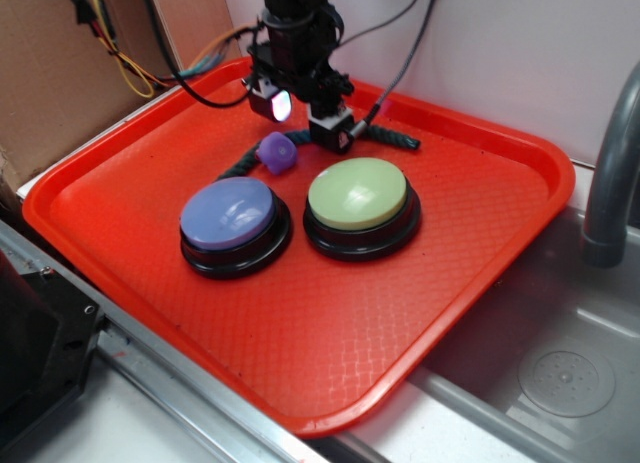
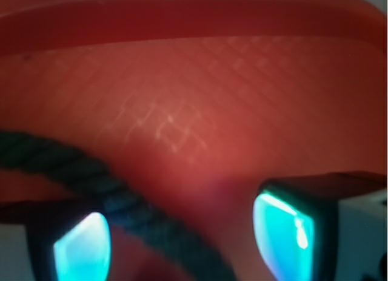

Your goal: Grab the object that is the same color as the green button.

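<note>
With its jaws spread wide low over the red tray [image 1: 480,283], the gripper [image 2: 182,232] straddles the dark green rope [image 2: 91,178]; centre it, then squeeze.

The claw [image 1: 300,118] hides the rope's [image 1: 395,136] middle; in the wrist view the rope [image 2: 115,193] is blurred, cut off at bottom edge.
</note>
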Robot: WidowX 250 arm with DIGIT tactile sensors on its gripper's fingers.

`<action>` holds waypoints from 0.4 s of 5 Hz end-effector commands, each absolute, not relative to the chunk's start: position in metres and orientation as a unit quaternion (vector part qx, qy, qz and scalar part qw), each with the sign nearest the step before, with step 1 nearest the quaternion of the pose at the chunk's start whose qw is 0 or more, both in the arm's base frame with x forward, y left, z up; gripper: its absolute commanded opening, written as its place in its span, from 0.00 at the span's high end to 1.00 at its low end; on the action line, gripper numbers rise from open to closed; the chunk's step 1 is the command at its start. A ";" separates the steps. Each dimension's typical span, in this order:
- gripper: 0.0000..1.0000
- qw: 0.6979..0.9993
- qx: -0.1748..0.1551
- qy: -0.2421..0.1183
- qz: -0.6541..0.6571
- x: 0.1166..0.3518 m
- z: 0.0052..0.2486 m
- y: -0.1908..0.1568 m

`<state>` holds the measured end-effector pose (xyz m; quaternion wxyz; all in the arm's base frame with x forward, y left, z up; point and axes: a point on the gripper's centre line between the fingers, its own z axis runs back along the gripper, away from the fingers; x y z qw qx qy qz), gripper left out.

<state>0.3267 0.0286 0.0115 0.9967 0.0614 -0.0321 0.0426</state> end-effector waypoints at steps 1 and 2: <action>0.00 0.998 0.027 -0.046 0.018 0.330 0.007 0.032; 1.00 0.998 0.033 -0.048 0.009 0.326 0.004 0.027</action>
